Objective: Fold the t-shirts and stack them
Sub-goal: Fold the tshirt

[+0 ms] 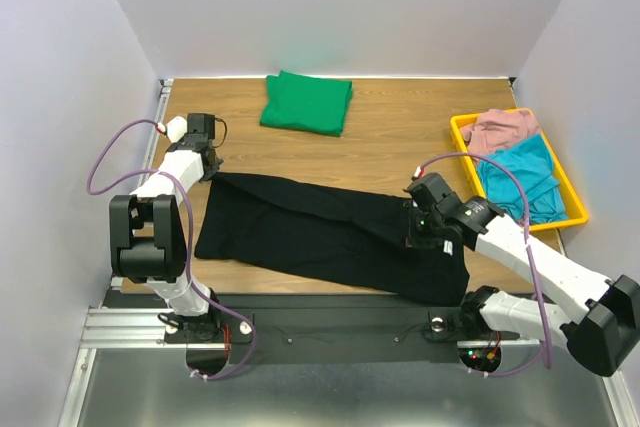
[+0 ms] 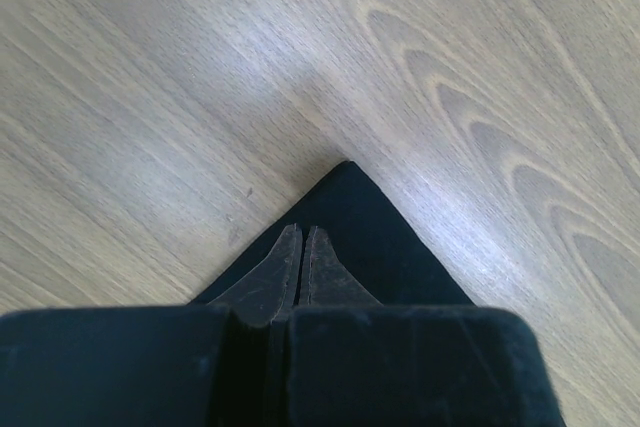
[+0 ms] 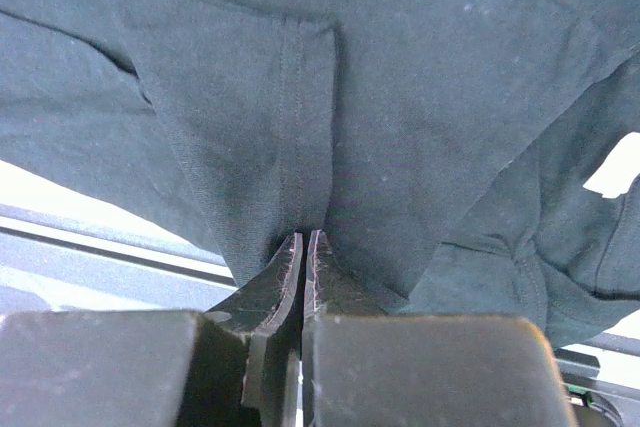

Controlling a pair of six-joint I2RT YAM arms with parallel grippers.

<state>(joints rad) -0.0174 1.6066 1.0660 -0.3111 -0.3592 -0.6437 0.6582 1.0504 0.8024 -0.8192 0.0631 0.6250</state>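
The black t-shirt (image 1: 320,232) lies stretched slantwise across the wooden table, from back left to front right. My left gripper (image 1: 208,169) is shut on its far-left corner. In the left wrist view the closed fingertips (image 2: 303,232) sit on that pointed corner of black cloth (image 2: 385,237), low over the wood. My right gripper (image 1: 418,232) is shut on the shirt's right part. In the right wrist view its jaws (image 3: 305,237) pinch a hemmed fold of the dark cloth (image 3: 400,97), which is lifted off the table. The green t-shirt (image 1: 306,102) lies folded at the back middle.
A yellow bin (image 1: 575,187) at the right edge holds a pink cloth (image 1: 500,130) and a teal cloth (image 1: 520,177). White walls close in the table on three sides. A black rail (image 1: 330,322) with both arm bases runs along the near edge.
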